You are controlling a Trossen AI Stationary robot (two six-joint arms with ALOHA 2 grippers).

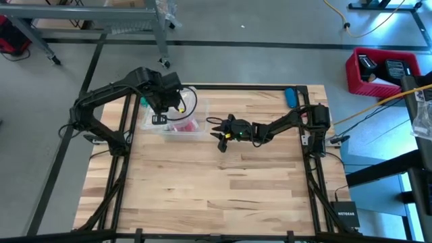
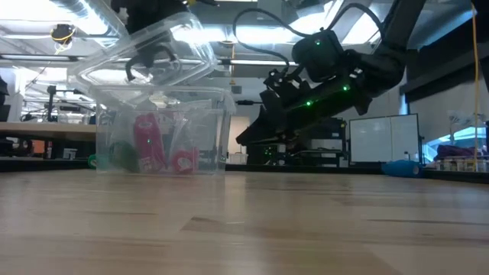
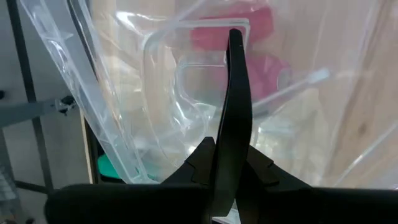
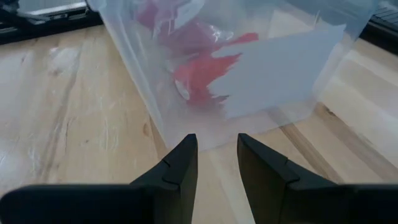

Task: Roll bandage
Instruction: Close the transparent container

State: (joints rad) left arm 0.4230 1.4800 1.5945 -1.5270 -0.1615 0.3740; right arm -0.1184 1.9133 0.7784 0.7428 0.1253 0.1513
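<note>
The clear plastic box (image 1: 177, 123) stands at the table's far left, with red-pink bandage rolls (image 2: 149, 141) (image 4: 199, 78) lying inside it among crumpled clear wrapping. Its clear lid (image 2: 145, 57) hangs tilted above the box. My left gripper (image 3: 235, 37) is shut on the lid from above. My right gripper (image 4: 214, 155) stands open and low over the table, just to the right of the box. Its fingers point at the box's right wall, and nothing is between them. My left gripper pinches the clear lid at its raised rim (image 3: 214, 28) between its two shut fingers, coming from above and pointing down. The lid hangs tilted over the box's opening. I cannot tell whether its lower edge (image 2: 80, 76) touches the box.
A blue object (image 1: 290, 96) lies at the table's far right corner. Something green (image 2: 93, 160) sits by the box's left side. A red crate (image 1: 378, 71) stands off the table to the right. The near half of the wooden table (image 1: 216, 196) is bare.
</note>
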